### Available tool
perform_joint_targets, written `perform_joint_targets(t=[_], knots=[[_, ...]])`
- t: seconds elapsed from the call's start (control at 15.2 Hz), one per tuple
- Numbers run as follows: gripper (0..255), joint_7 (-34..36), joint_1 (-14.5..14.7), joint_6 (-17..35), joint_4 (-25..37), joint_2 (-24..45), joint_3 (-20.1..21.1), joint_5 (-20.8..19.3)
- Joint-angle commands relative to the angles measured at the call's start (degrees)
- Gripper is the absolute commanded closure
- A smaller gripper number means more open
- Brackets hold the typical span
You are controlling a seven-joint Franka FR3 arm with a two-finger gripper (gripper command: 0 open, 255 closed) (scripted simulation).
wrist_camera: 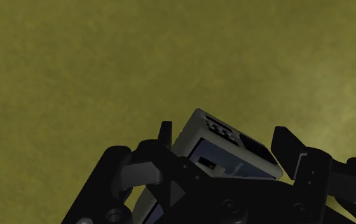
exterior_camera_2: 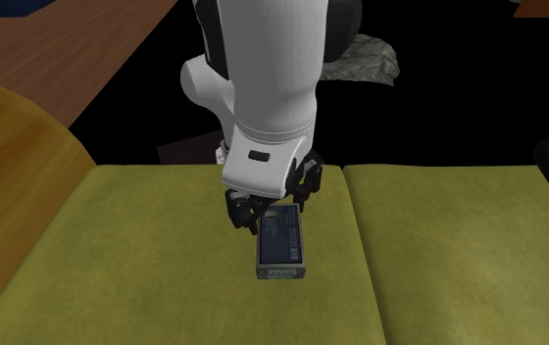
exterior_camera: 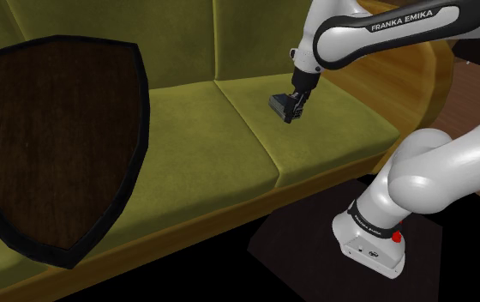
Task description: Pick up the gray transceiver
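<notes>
A white arm (exterior_camera: 384,26) reaches over an olive-green sofa (exterior_camera: 187,51). In the shoulder view its black gripper (exterior_camera: 292,110) is at about 1 o'clock from the centre. It hangs over the seat cushion (exterior_camera: 333,129) nearest the dark stand (exterior_camera: 290,253), which sits at 5 o'clock. The jaws are open around the grey transceiver (exterior_camera: 279,104), a small box with a darker face. In the wrist view a finger (wrist_camera: 291,153) stands on each side of it. The transceiver lies askew between the fingers and juts toward 6 o'clock in the second exterior view. Whether it touches the cushion cannot be told. A dark wooden shield-shaped panel (exterior_camera: 58,146) covers the sofa's end at 9 o'clock in the shoulder view.
</notes>
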Motion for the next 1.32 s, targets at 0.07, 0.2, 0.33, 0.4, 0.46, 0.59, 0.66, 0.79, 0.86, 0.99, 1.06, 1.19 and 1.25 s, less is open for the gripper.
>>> perform_joint_targets(t=[0.07,0.2,0.33,0.4,0.46,0.59,0.66,0.79,0.86,0.99,1.06,1.19,1.25], knots=[[255,0.0,0.0,0.0,0.0,0.0,0.0,0.0],[255,-0.1,-0.1,-0.8,0.4,-0.3,0.0,0.0],[255,-0.1,-0.1,-2.6,1.6,-0.9,0.1,0.1],[255,-0.1,0.0,-3.5,2.2,-1.2,0.2,0.1],[255,-0.1,0.0,-4.4,2.8,-1.5,0.3,0.1],[255,-0.1,0.0,-6.1,4.1,-1.9,0.4,0.2],[255,-0.1,0.0,-6.9,4.7,-2.1,0.5,0.3],[255,0.0,0.1,-8.6,6.0,-2.5,0.6,0.4],[255,0.0,0.1,-9.4,6.7,-2.7,0.7,0.4],[255,0.0,0.1,-11.0,8.0,-2.9,0.8,0.5],[255,0.0,0.1,-11.8,8.7,-3.0,0.9,0.6],[255,0.0,0.2,-12.8,9.5,-3.2,1.0,0.6],[255,0.0,0.2,-12.8,9.5,-3.1,1.0,0.6]])
